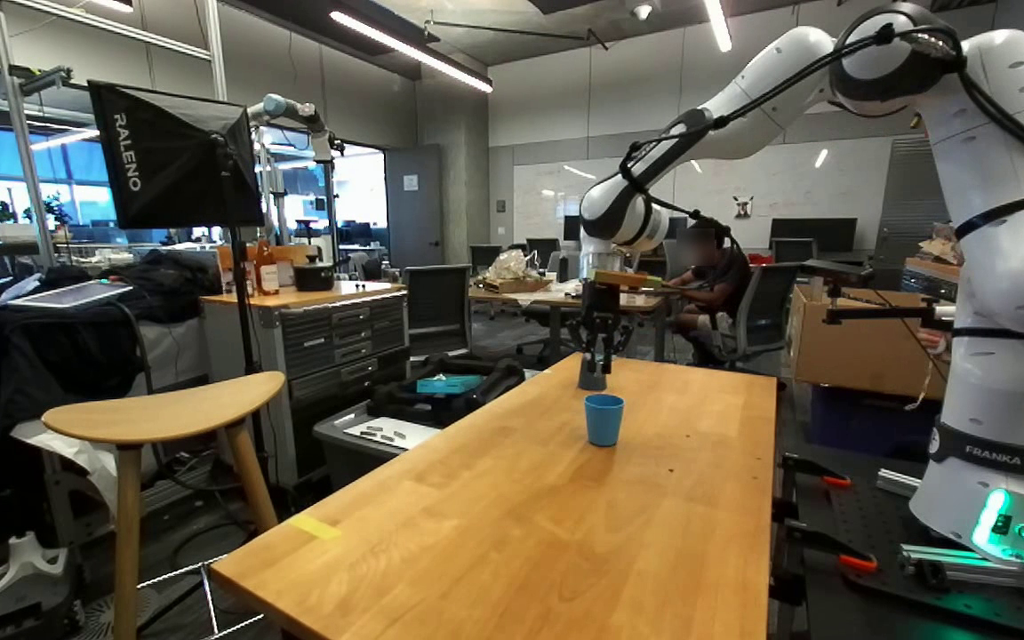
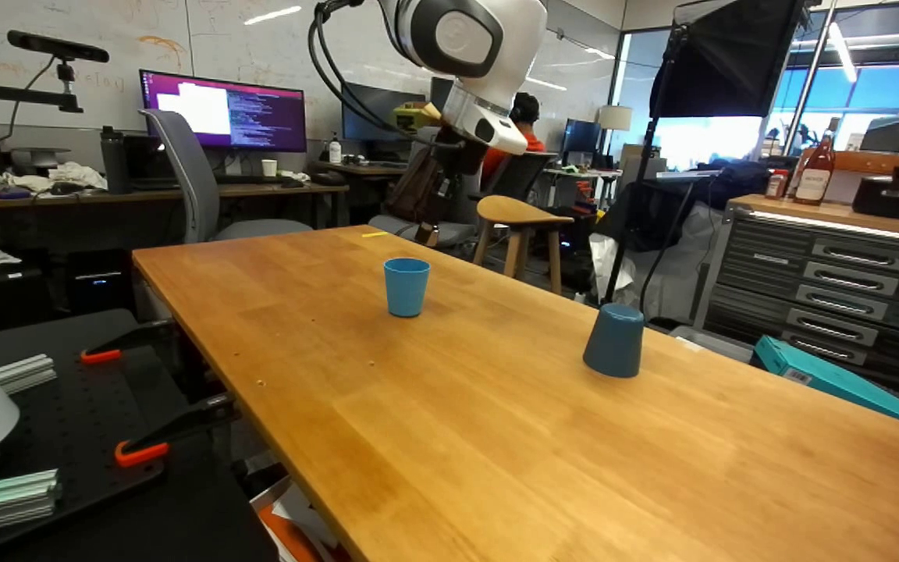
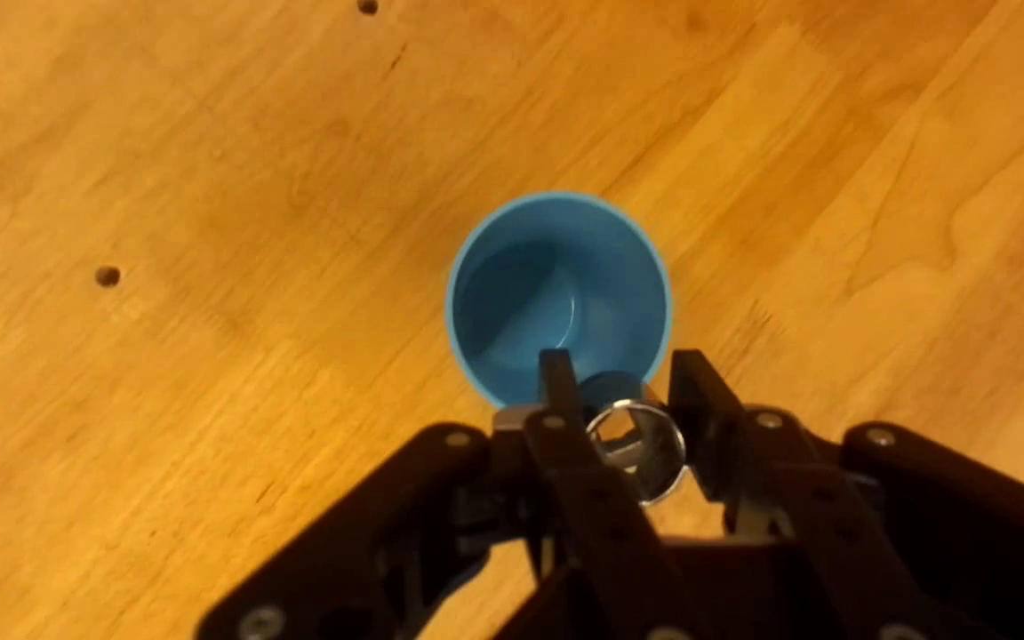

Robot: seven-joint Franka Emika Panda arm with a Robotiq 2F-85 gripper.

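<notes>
My gripper [image 3: 623, 360] is closed around a small round metal-rimmed piece [image 3: 653, 457] with a dark, shiny inside; its full shape is unclear. In an exterior view the piece [image 2: 427, 234] shows as a brownish glint at the fingertips, raised above the table. Just below and ahead of the fingertips, a light blue cup [image 3: 556, 284] stands upright with its mouth up, seemingly empty; its near rim is partly hidden by a finger and the held piece. A dark blue cup [image 2: 615, 341] sits upside down nearer the table's edge, partly covered by the gripper [image 1: 599, 366] in an exterior view.
Both cups rest on a long wooden table [image 1: 512, 533] with a strip of yellow tape [image 1: 315, 526] near one corner. A wooden stool [image 1: 165, 409] and a grey bin [image 1: 343, 436] stand beside it. Clamps with orange tips [image 2: 141, 453] lie along the arm's base plate.
</notes>
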